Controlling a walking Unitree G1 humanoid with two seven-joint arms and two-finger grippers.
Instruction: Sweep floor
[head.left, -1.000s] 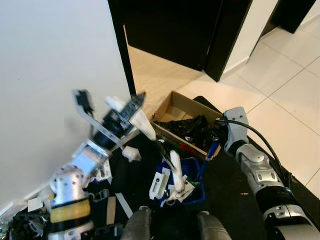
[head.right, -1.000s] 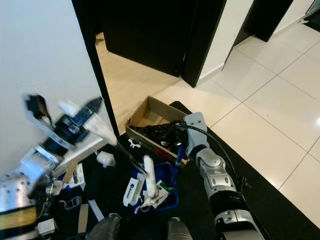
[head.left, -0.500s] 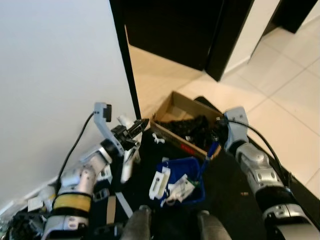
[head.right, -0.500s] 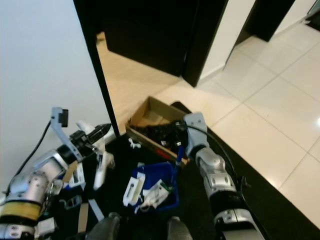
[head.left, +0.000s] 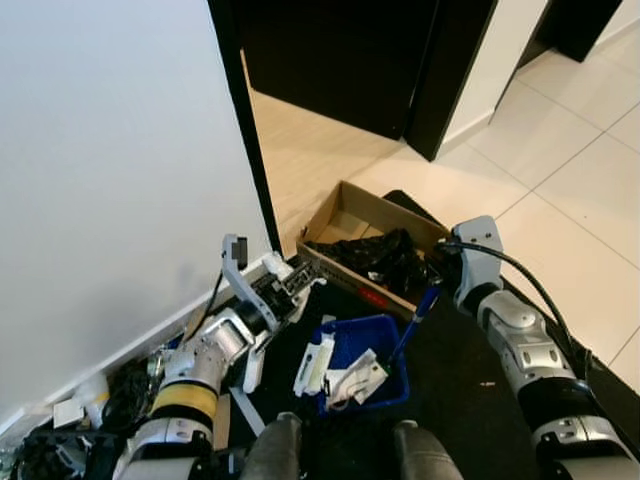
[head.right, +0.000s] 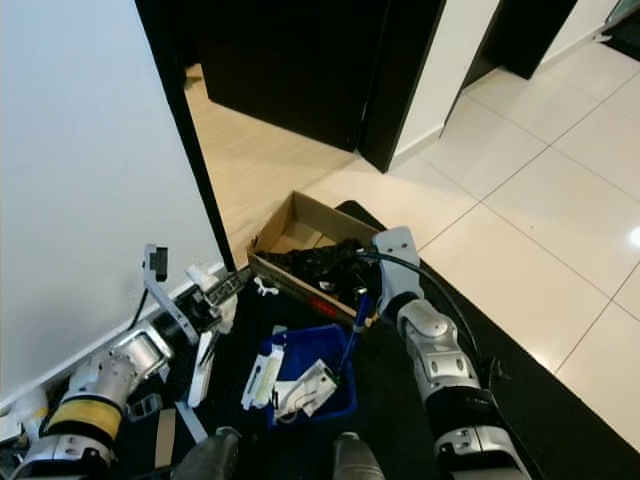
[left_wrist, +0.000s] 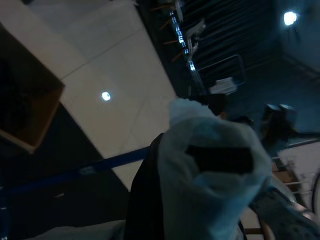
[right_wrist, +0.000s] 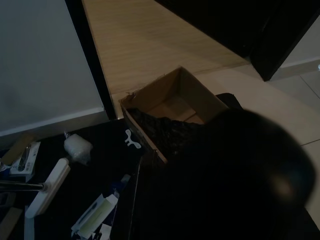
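- Since the earlier frame the left hand (head.left: 300, 283) has dropped a little beside the white wall (head.left: 110, 180), still well above the black floor mat (head.left: 450, 350), clamped on a white long-handled brush (head.right: 205, 365).
- The right hand (head.left: 440, 262) sits at the open brown cardboard box (head.left: 345, 215); I cannot tell its grip.
- A blue plastic bin (head.left: 385, 335) of white scraps lies between the arms.

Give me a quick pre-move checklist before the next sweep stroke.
1. Left gripper high by the wall, near the white brush: ok.
2. Left grip on the brush: cannot tell.
3. Right gripper at the top of the blue handle: ok; its grip: cannot tell.
4. Blue dustpan on the black mat, holding white scraps: ok.
5. Cardboard box crowds the stroke path: not ok.
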